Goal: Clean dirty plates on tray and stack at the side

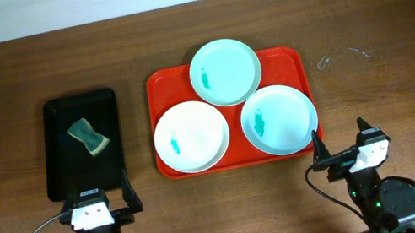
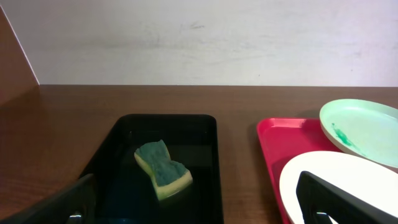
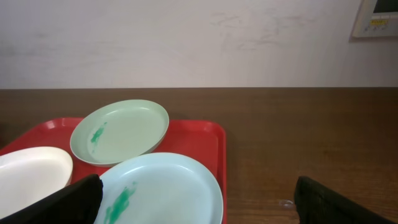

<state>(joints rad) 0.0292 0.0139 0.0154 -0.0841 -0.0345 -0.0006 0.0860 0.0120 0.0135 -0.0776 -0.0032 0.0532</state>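
Left gripper [image 1: 95, 198] and right gripper [image 1: 340, 141] both stand with jaws spread and hold nothing. The left one sits at the near edge of the black tray, the right one just off the red tray's near right corner. All three plates lie on the tray: the mint plate [image 1: 224, 71] at its far edge, the white plate [image 1: 191, 136] near left, and the blue plate [image 1: 277, 119] near right, its rim reaching the tray's right rim. Each carries a teal smear left of its centre. The plates look stiff, light and smooth, so probably slippery. The likely hold is the raised rim, one finger under the lip. The sponge [image 1: 88, 136], on the black tray [image 1: 63, 172] left of the tray, looks soft and compressible. Not determinable: whether the mint plate rests on its neighbours' rims, the plate material, or whether the smears are wet or dry. Both wrist views cut off the near plates.
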